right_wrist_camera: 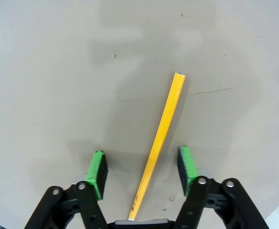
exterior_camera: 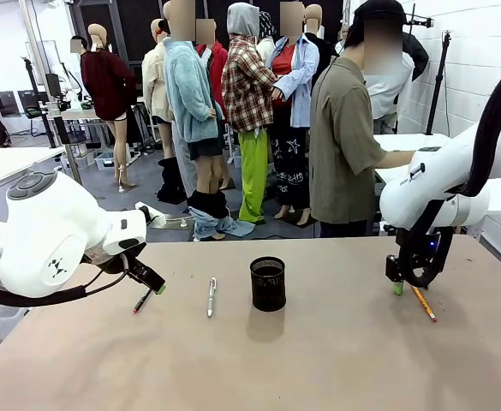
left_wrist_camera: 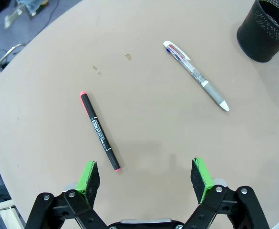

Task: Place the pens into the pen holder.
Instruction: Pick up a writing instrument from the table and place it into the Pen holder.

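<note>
The black mesh pen holder [exterior_camera: 268, 283] stands at the table's middle, its edge also in the left wrist view's top right corner [left_wrist_camera: 267, 29]. A white-silver pen [exterior_camera: 211, 296] [left_wrist_camera: 195, 75] lies left of it. Further left lies a dark pen with red ends [exterior_camera: 142, 300] [left_wrist_camera: 99, 131]. My left gripper [exterior_camera: 156, 284] [left_wrist_camera: 146, 176] hovers open well above the table, nothing between its fingers. An orange pencil [exterior_camera: 422, 302] [right_wrist_camera: 160, 138] lies flat at the right. My right gripper [exterior_camera: 398, 287] [right_wrist_camera: 141, 168] is open and low over the table, its green pads either side of the pencil's near half.
A person in an olive shirt [exterior_camera: 346, 145] stands at the far edge, turned toward a white table [exterior_camera: 421, 141] behind. Bare tabletop [exterior_camera: 259, 368] stretches in front of the holder and between both arms.
</note>
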`<action>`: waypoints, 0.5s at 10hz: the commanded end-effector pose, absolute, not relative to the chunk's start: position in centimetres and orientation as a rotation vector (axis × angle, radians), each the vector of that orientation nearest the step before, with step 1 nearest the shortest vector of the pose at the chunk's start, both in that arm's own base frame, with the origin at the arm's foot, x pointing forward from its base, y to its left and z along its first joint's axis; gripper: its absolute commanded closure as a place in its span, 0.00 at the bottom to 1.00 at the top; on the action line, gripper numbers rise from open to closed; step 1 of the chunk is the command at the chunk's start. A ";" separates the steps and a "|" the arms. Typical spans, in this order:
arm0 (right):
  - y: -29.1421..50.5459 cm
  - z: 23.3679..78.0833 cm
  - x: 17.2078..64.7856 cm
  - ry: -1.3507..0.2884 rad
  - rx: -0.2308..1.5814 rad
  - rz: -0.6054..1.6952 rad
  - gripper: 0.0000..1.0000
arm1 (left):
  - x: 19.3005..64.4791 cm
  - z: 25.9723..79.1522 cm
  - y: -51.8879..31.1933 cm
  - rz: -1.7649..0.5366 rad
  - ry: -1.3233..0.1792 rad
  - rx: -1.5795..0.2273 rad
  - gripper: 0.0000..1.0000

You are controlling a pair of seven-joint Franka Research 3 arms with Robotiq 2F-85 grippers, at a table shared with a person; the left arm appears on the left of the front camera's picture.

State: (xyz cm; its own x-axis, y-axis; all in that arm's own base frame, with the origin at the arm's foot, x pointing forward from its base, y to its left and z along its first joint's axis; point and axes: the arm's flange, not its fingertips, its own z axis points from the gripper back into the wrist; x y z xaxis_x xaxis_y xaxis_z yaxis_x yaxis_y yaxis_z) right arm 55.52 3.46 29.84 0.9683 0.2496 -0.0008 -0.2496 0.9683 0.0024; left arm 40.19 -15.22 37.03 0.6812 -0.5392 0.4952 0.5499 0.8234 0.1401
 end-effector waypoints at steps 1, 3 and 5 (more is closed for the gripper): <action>3.5 29.9 56.0 0.027 -0.024 0.255 0.71 | 40.2 37.1 -15.1 -0.608 -0.551 -0.021 0.00; 3.7 29.8 56.1 0.039 -0.029 0.264 1.00 | 40.2 37.1 -15.1 -0.608 -0.551 -0.021 0.00; 4.0 29.9 55.9 0.051 -0.043 0.285 1.00 | 40.2 37.1 -15.1 -0.608 -0.551 -0.021 0.00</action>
